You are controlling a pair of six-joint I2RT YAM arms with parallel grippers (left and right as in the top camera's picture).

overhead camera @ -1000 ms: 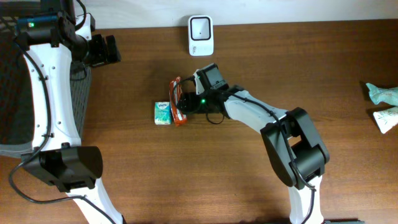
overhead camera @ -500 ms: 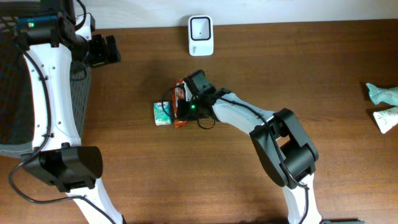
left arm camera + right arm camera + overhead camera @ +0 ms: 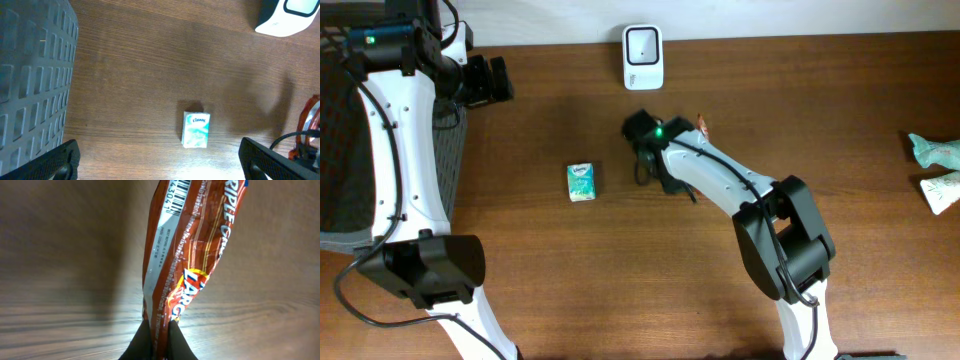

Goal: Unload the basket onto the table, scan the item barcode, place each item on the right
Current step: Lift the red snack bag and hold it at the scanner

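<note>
The item is a red snack packet (image 3: 185, 255) with a barcode (image 3: 180, 200) printed near its far end. My right gripper (image 3: 160, 335) is shut on its lower end, holding it off the table. Overhead, the right gripper (image 3: 655, 140) hovers just below the white scanner (image 3: 643, 57). The arm hides most of the packet there, and only a red corner (image 3: 702, 126) shows. My left gripper (image 3: 485, 80) is open and holds nothing at the far left. Its wrist view shows its fingers (image 3: 60, 160) wide apart and the packet (image 3: 310, 120) at the right edge.
A small teal tissue pack (image 3: 582, 182) lies on the table left of the right arm, also visible as the tissue pack (image 3: 196, 130). A grey mesh basket (image 3: 340, 150) stands at the left edge. Two teal and white items (image 3: 935, 150) lie at the far right.
My right gripper shut on the red packet beside the tissue pack, then lifted it up and to the right, toward the scanner. The tissue pack stayed put. The left arm has not moved.
</note>
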